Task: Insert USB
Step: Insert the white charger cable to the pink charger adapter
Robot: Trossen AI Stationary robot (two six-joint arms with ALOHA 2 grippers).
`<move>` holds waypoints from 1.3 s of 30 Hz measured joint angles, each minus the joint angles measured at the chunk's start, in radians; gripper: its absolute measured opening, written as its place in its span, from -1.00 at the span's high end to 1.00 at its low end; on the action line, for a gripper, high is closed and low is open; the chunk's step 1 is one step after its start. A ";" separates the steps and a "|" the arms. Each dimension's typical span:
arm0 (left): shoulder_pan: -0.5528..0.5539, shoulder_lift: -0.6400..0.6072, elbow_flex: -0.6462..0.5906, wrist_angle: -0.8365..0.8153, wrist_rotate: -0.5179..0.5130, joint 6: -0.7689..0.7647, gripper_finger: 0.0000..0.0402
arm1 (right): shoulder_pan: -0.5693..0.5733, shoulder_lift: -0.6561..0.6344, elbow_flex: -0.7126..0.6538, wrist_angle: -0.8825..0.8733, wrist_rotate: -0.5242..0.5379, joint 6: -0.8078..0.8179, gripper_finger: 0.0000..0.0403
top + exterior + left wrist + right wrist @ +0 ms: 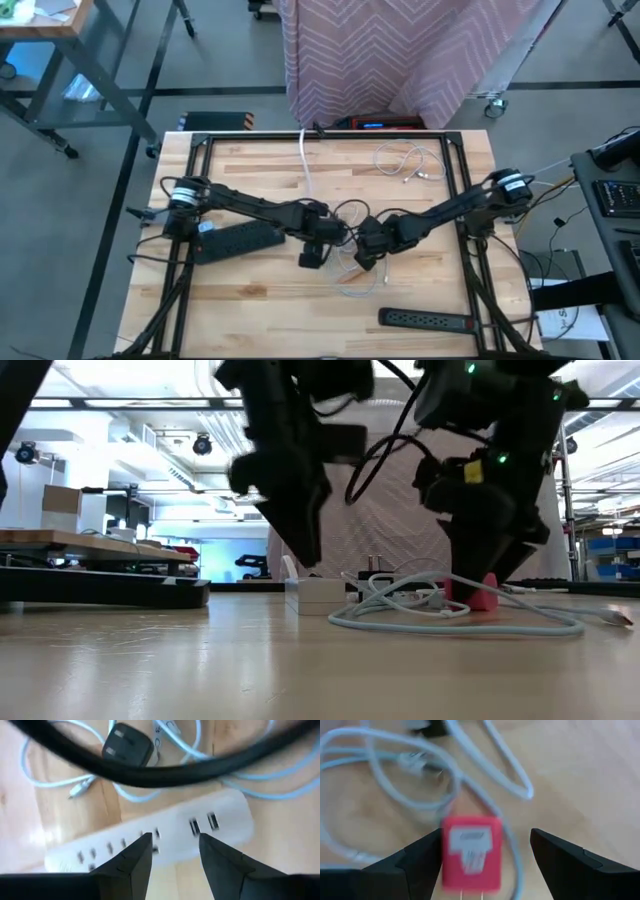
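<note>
Near the centre of the high view, over the pale wooden slatted bench (250,160), two dark arms meeting, tips close together. Left end effector (175,851) poised just above a long white power strip (220,827) with USB slots and outlet holes, fingers parted with nothing between them; strip lying tilted across the middle of the left wrist frame. Upper left of that frame: a black two-prong plug adapter (127,748) among loops of pale blue-white cable (45,782), with a thick dark cable (165,772) crossing in front. Right end effector (485,857) spread wide, a small red charger block (470,851) with prongs between its fingers (415,862), nearer one of them, contact not clear; block at lower centre of the right wrist frame, on the bench. In the low view, same red block (478,592) at centre right beneath the right arm, white strip (318,593) at centre under the left arm, pale cable (470,622) coiled before both. In the high view, black power strip (430,320) at lower right, another black power strip (235,240) at left under the left arm, loose white cord (405,165) at upper right.
</note>
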 joint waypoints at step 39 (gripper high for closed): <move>-0.013 -0.037 -0.321 0.958 0.235 0.042 0.38 | 0.083 -0.402 0.008 -0.217 0.145 -0.291 0.33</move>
